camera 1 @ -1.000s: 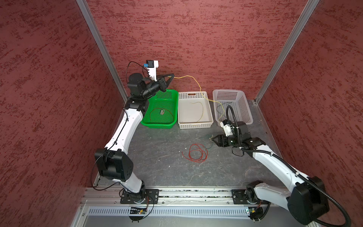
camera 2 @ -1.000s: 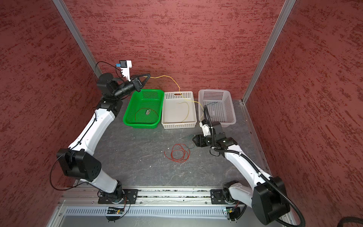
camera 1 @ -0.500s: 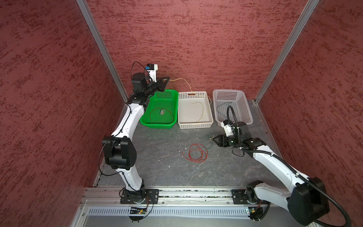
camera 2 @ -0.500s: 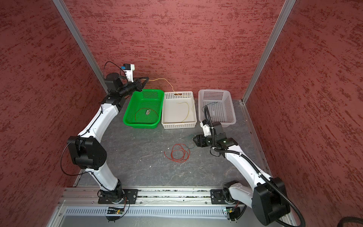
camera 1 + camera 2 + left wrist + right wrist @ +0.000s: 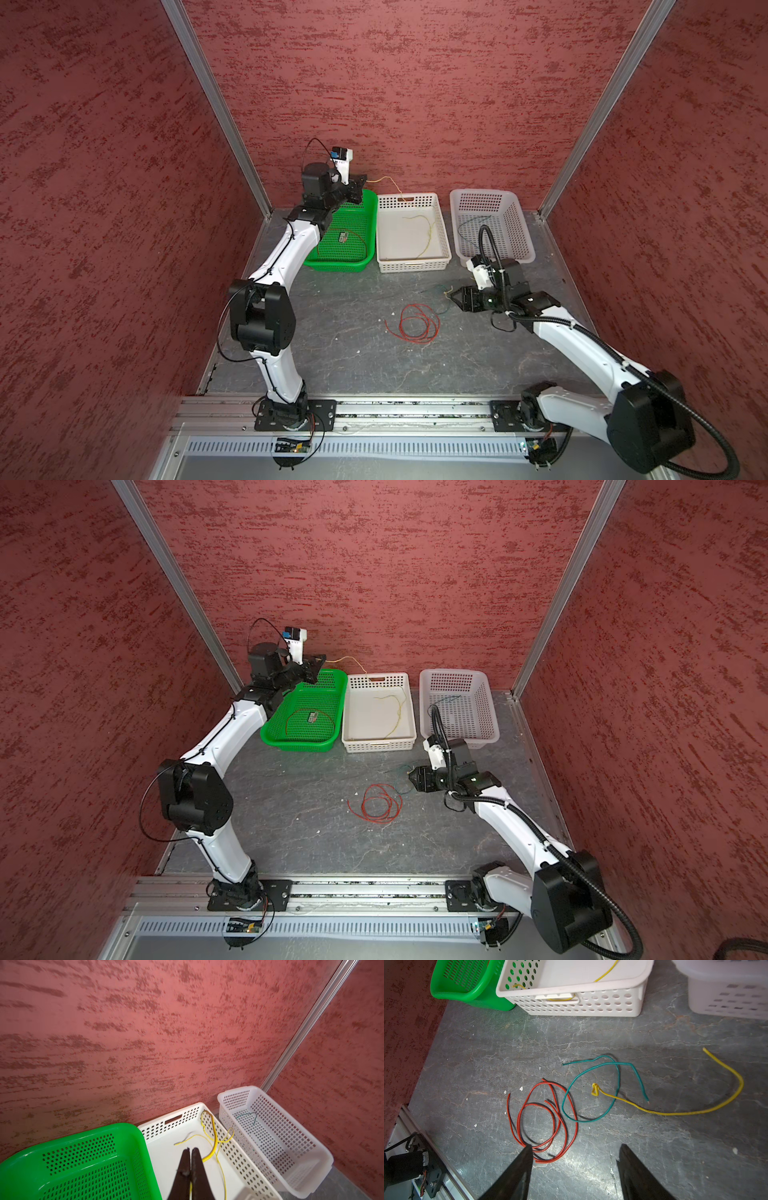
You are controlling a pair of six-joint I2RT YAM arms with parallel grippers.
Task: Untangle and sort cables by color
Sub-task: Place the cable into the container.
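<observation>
Left gripper (image 5: 190,1149) is clamped on a yellow cable (image 5: 385,178) arcing to the back rim of the white basket (image 5: 413,264). Released here, above the green basket (image 5: 336,266), that end could land in the wrong bin. Right gripper (image 5: 576,1145) hangs, jaws apart, beside the loose overlapping cables (image 5: 588,1121).

Grey tabletop (image 5: 340,365): green basket (image 5: 336,265), cream basket (image 5: 415,264), white basket (image 5: 523,241); red cable (image 5: 548,1083), teal cable (image 5: 591,1120), yellow cable (image 5: 675,1114) loose.

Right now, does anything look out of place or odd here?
Yes. A yellow cable hangs over the white basket's far rim, pinched in the shut left gripper, not fully inside. On the table, a second yellow cable threads through the teal cable's loop, so those two are tangled.
</observation>
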